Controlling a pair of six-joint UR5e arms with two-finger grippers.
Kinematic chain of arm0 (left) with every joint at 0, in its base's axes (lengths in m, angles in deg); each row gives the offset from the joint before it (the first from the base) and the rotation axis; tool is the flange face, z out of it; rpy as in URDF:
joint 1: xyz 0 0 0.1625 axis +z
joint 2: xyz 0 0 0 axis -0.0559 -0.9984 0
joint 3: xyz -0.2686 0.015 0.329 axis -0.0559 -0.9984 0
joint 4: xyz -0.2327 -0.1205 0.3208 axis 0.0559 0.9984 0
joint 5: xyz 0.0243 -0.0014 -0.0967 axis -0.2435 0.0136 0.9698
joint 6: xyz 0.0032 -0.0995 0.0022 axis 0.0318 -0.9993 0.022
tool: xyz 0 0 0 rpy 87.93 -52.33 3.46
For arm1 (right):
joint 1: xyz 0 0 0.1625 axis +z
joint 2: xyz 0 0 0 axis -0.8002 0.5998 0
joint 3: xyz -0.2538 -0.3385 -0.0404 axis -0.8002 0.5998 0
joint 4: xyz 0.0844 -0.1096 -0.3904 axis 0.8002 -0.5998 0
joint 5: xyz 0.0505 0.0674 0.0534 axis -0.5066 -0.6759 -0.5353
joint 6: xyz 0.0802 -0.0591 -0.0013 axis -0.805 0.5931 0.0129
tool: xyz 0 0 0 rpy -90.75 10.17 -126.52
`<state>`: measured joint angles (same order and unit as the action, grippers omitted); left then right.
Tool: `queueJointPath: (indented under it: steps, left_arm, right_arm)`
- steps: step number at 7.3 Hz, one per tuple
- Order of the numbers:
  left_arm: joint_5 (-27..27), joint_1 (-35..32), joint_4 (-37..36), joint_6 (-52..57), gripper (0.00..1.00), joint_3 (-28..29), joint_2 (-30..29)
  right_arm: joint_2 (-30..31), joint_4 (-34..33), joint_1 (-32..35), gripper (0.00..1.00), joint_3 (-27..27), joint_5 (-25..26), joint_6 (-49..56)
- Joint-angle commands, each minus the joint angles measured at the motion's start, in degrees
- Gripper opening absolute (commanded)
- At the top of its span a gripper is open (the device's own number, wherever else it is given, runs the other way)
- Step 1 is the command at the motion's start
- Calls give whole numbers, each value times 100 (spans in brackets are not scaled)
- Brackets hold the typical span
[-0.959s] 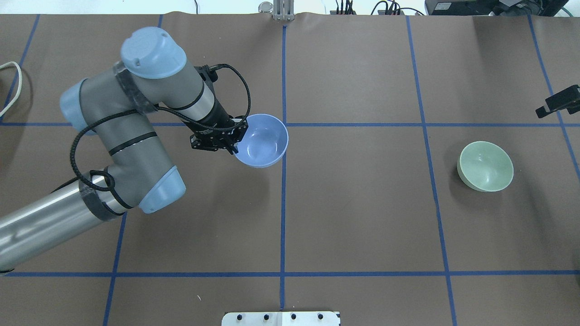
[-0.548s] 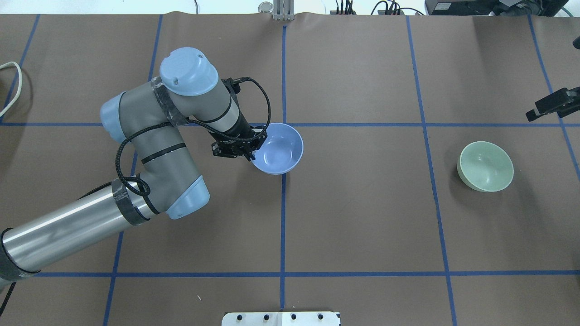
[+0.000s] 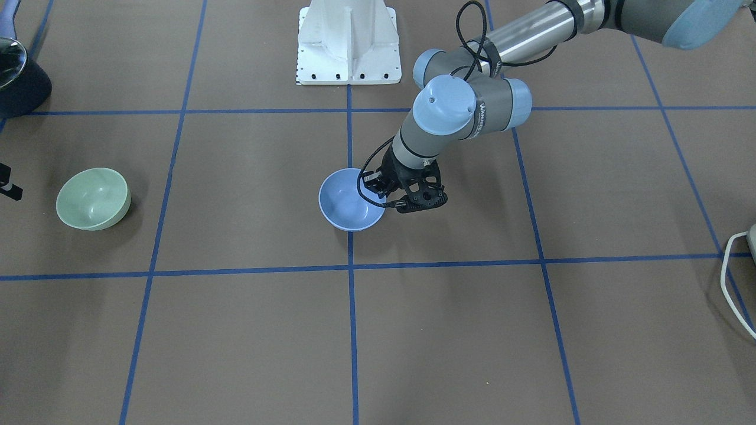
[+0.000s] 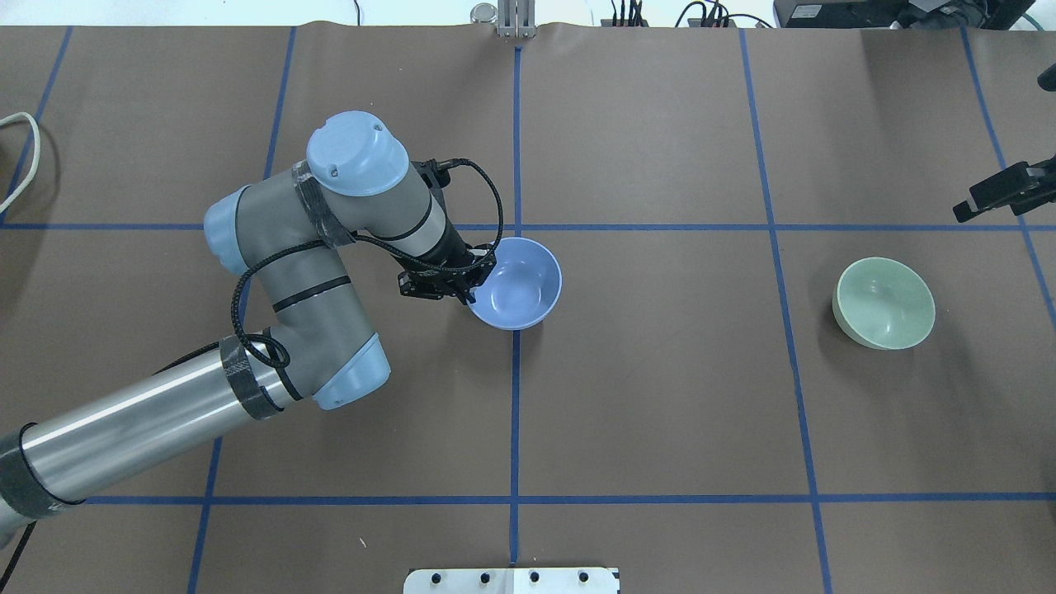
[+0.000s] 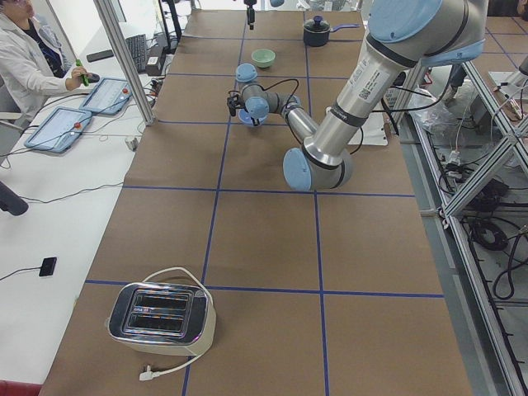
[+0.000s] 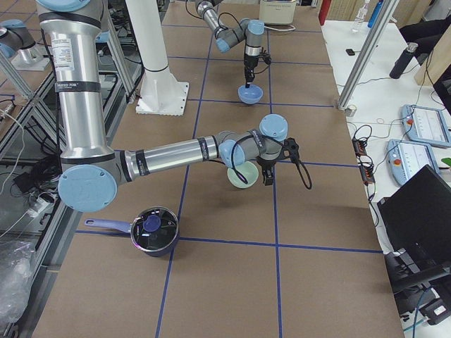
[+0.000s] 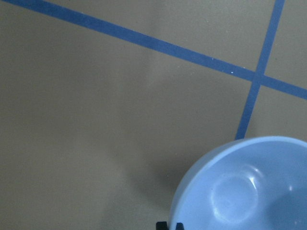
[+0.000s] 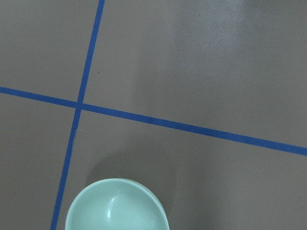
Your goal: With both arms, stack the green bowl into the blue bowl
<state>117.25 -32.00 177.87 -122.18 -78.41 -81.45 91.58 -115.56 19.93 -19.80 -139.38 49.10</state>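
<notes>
The blue bowl sits upright on the table's centre line, and also shows in the front view and the left wrist view. My left gripper is shut on its left rim. I cannot tell whether the bowl touches the table. The green bowl stands upright and alone on the right; it also shows in the front view and the right wrist view. My right gripper hovers beside the green bowl, apart from it. Only a black part of it shows in the overhead view, and I cannot tell if it is open.
A white pedestal stands at the robot's side of the table. A dark pot with a lid is at the right end. A toaster and a white cable are at the left end. An operator sits beyond the far edge.
My left arm has carried the blue bowl rightward and a little toward the robot, onto the centre line. The right gripper's black part has crept slightly inward. The green bowl has not moved.
</notes>
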Motion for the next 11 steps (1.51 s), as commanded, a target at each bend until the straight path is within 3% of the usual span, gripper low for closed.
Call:
queueJointPath:
  steps: [1,3,4,5,6,7,9,11]
  left_arm:
    - [0,4,90,12,7,48,8]
    - [0,13,90,21,14,56,17]
    - [0,13,99,30,25,48,17]
    - [0,13,99,65,47,48,8]
    - [0,13,99,65,91,4,8]
    - [-9,13,90,57,98,-31,8]
    - [96,-275,46,74,98,-347,34]
    - [751,-1002,29,535,98,-348,69]
  right_arm:
    - [0,0,-3,100,-3,8,-2]
    - [0,0,-3,100,-3,16,-2]
    - [0,0,-3,100,-3,16,-2]
    - [0,0,-3,100,-3,16,-2]
    - [0,0,-12,100,-3,16,-2]
    - [0,0,-12,100,-3,8,-2]
    - [0,0,-47,93,-3,8,-11]
    - [0,0,-274,90,23,25,-2]
